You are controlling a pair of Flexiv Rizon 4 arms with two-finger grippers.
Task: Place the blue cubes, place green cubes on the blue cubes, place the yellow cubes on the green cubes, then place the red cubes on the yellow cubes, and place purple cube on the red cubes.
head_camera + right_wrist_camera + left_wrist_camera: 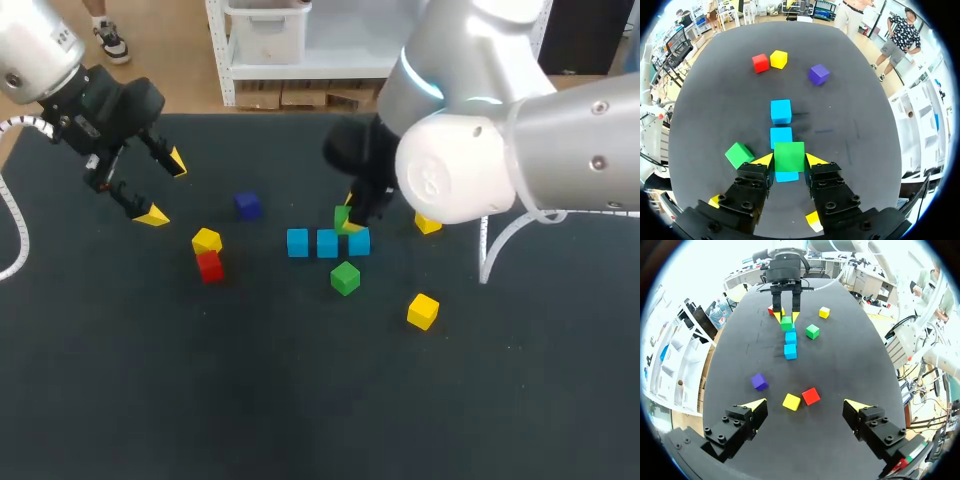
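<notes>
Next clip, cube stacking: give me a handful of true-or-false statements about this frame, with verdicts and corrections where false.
1. The right gripper is shut on a green cube. True.
2. The left gripper holds the purple cube. False: its fingers are open with nothing between them, and the purple cube lies on the table.
3. Three blue cubes lie in a row. True.
4. The red cube is stacked on a yellow cube. False: the two stand side by side on the table.
5. No green cube lies loose on the table. False: a second green cube lies beside the blue row.
</notes>
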